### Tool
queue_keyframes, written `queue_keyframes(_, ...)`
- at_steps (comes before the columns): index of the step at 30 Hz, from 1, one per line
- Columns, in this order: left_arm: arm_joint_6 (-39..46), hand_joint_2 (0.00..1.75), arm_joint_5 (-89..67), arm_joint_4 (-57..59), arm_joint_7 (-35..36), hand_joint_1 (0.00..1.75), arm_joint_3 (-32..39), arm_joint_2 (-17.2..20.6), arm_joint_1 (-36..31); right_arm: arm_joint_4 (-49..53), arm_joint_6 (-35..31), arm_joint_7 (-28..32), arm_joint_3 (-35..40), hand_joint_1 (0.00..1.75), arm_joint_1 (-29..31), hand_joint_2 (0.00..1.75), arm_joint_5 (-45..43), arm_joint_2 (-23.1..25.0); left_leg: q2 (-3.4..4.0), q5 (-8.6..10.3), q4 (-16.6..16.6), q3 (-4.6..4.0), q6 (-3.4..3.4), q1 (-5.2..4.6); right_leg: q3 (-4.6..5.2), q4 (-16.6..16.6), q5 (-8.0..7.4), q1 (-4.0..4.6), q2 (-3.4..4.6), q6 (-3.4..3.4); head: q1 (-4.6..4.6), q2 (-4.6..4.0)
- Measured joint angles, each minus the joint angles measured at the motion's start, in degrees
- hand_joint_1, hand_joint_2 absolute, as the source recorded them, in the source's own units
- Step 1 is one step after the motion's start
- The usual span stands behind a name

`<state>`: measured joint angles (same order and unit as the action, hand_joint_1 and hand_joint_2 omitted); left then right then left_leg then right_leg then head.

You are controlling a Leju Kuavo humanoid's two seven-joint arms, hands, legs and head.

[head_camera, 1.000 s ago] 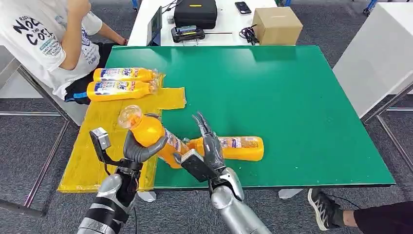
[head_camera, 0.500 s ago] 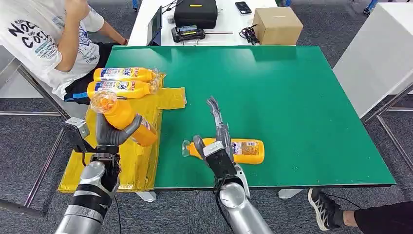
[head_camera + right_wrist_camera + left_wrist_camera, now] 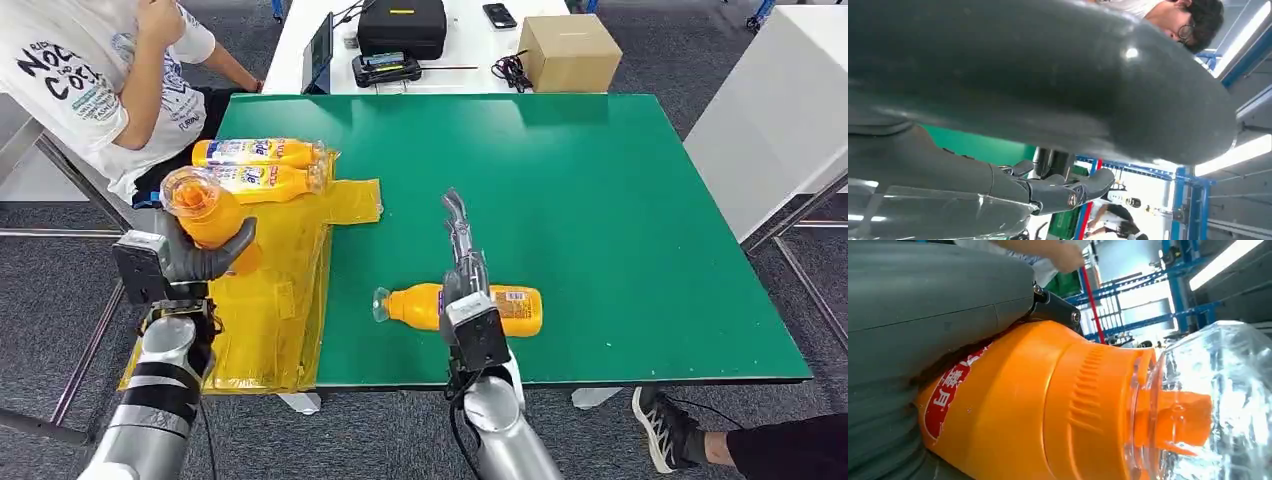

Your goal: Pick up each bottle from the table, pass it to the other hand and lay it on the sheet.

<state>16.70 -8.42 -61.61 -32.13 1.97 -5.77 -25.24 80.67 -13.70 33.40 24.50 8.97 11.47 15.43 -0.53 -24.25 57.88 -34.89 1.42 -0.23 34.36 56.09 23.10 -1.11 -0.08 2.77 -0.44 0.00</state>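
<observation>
Holding a bottle cap-up above the sheet, the left hand may drop it onto the two bottles beyond; the right hand, fingers spread, hovers over the last bottle.

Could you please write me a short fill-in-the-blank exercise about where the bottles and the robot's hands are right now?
1. The left hand holds an orange ____ above the yellow sheet.
2. ____ bottles already lie on the sheet.
3. One bottle lies on the ____ table, at the right hand.

Missing words: bottle; two; green
</observation>
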Motion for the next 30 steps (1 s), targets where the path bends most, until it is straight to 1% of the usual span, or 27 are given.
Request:
queue_keyframes(2, 0.0, 1.75, -0.3, 0.0, 0.0, 1.75, 0.1, 0.3, -0.1, 0.2, 0.0, 0.0, 0.0, 0.0, 0.0, 0.0, 0.0, 0.0, 0.0, 0.0, 0.0, 0.0, 0.0, -0.01, 0.0, 0.0, 0.0, -0.01, 0.0, 0.0, 0.0, 0.0)
queue_keyframes(4, 2.7, 1.75, -3.9, 0.1, -0.1, 1.75, 0.1, 0.4, -0.1, 0.3, 0.3, 0.0, 0.0, 0.0, -0.1, 0.0, -0.3, 0.0, 0.0, 0.0, 0.0, 0.0, 0.0, -0.01, 0.0, 0.0, 0.0, -0.02, 0.0, 0.0, 0.0, 0.0)
queue_keyframes(8, 12.4, 1.75, -21.5, 2.2, 1.4, 1.75, -0.2, 1.9, -1.4, 0.3, 1.6, 0.0, 0.0, 0.0, 0.0, 0.0, -1.2, 0.0, 0.01, 0.0, 0.0, 0.0, 0.0, -0.02, 0.0, 0.0, 0.0, -0.01, 0.0, 0.0, 0.0, 0.0)
queue_keyframes(11, 15.2, 1.75, -35.7, 7.8, 4.4, 1.75, -1.9, 4.2, -4.1, 0.3, 2.7, 0.0, 0.0, 0.0, 0.1, 0.0, -2.4, 0.0, 0.0, 0.01, 0.0, 0.01, 0.01, -0.01, 0.0, 0.0, 0.0, 0.0, 0.0, 0.0, 0.0, 0.0)
queue_keyframes(12, 15.2, 1.75, -36.5, 8.6, 4.6, 1.75, -2.0, 4.3, -5.0, 0.3, 2.8, 0.0, 0.0, 0.0, 0.1, 0.0, -2.5, 0.0, 0.02, 0.02, 0.0, 0.03, 0.01, -0.01, 0.0, 0.0, -0.01, 0.0, 0.01, 0.0, -0.02, 0.0)
queue_keyframes(13, 14.8, 1.75, -44.5, 12.9, 6.9, 1.75, -3.1, 5.7, -5.9, 0.4, 3.6, 0.0, 0.0, 0.0, 0.0, 0.0, -3.4, 0.0, 0.06, 0.02, 0.0, 0.04, 0.0, -0.01, 0.0, 0.0, -0.01, 0.0, 0.03, -0.01, -0.02, 0.0)
queue_keyframes(17, 13.0, 1.75, -53.2, 21.2, 10.9, 1.75, -5.5, 7.9, -8.5, 0.9, 5.0, -0.4, 0.0, 0.0, 0.1, 0.0, -4.3, 0.0, 0.09, 0.06, 0.0, 0.03, -0.04, 0.0, 0.01, 0.0, -0.01, 0.0, 0.06, -0.01, 0.0, 0.0)
queue_keyframes(24, 5.8, 1.75, -60.1, 29.9, 13.9, 1.75, -8.9, 10.8, -10.7, 1.6, 7.0, -0.7, 0.0, 0.0, 0.0, 0.0, -5.4, 0.0, 0.07, 0.06, 0.0, -0.01, -0.04, 0.0, 0.04, 0.0, -0.01, -0.01, 0.05, -0.01, 0.02, 0.0)
queue_keyframes(30, 3.0, 1.75, -60.4, 33.0, 14.2, 1.75, -9.6, 11.8, -11.6, 3.2, 8.1, -0.6, 0.1, 0.0, 0.0, 0.0, -6.0, 0.0, 0.04, 0.06, 0.0, -0.01, -0.04, -0.01, 0.03, 0.0, -0.01, -0.01, 0.04, -0.01, 0.0, 0.0)
